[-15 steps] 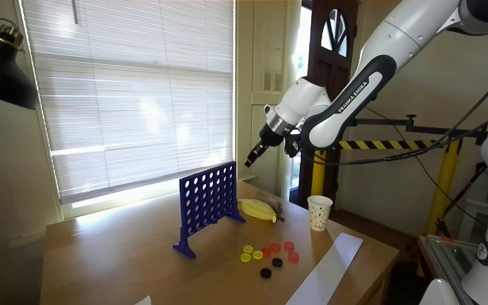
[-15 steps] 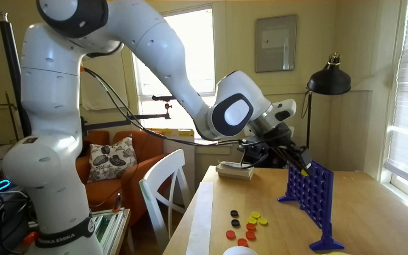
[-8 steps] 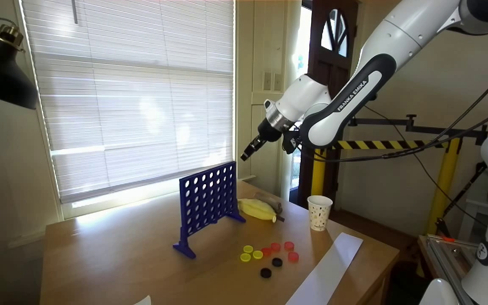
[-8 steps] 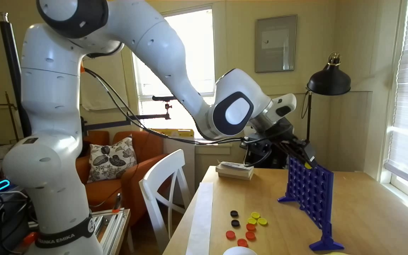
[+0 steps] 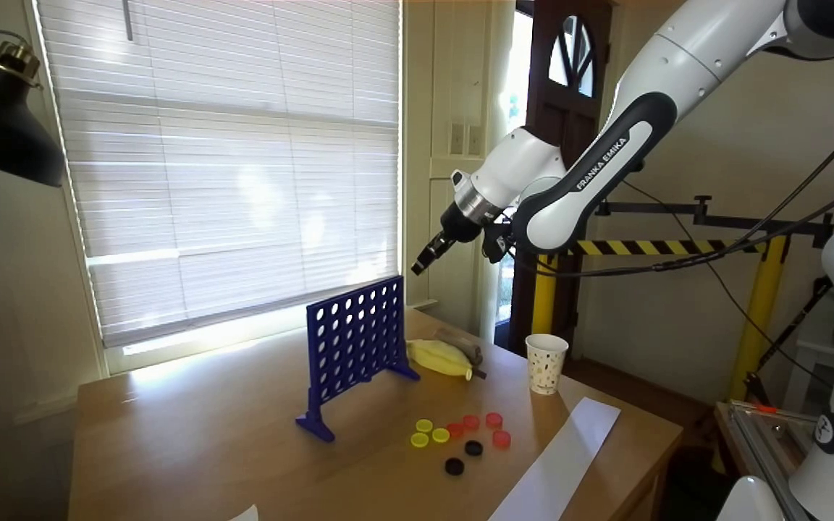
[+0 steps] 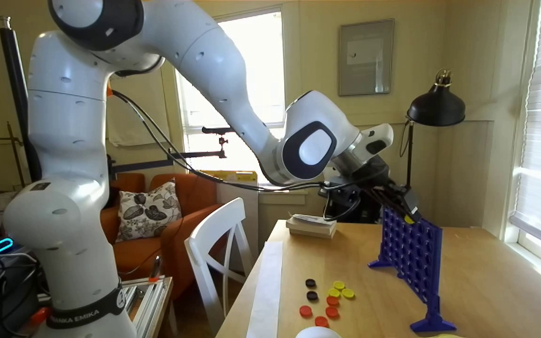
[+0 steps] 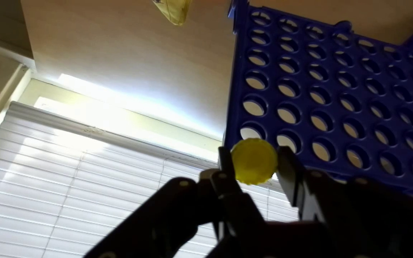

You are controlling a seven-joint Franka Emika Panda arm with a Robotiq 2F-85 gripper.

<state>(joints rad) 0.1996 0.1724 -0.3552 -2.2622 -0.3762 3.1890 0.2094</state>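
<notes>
Currently the pincer (image 7: 255, 157) is grasping a yellow disc (image 7: 254, 164) by its rim, near the top far-right corner of the blue grid (image 5: 355, 341) in an exterior view; can't tell if they touch. Risk: slight sideways misalignment might clip disc on grid, twisting it loose; hard pushing could tip the grid.

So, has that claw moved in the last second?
Yes, a little: in an exterior view, the gripper and its yellow disc now show higher and slightly further right in the picture against the rack, which has stayed put.
</notes>
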